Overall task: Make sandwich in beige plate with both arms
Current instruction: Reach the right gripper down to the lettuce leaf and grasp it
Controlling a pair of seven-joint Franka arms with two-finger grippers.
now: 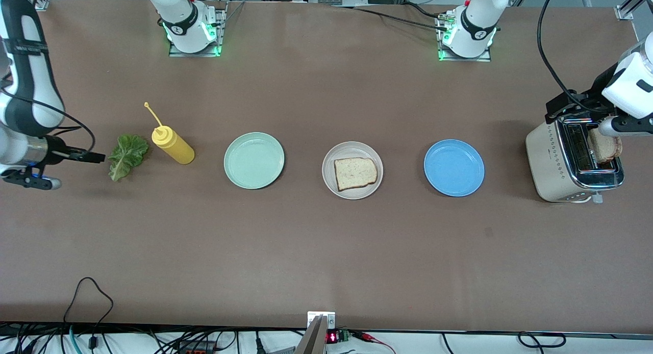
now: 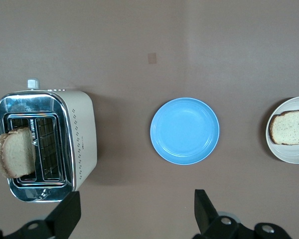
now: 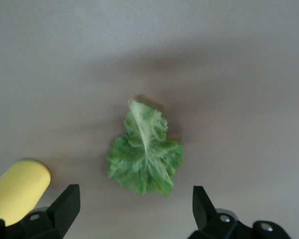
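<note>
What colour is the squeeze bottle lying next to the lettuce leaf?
Yellow; the squeeze bottle shows best in the front view.

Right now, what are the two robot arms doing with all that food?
They are making a sandwich, and it has barely begun. One bread slice lies on the beige plate. The right claw hangs open over the lettuce leaf, beside the yellow squeeze bottle. The left claw hangs open near the toaster, where a second slice sticks up from a slot. Neither claw holds anything. The mint-green plate and the blue plate have no food on them.
</note>
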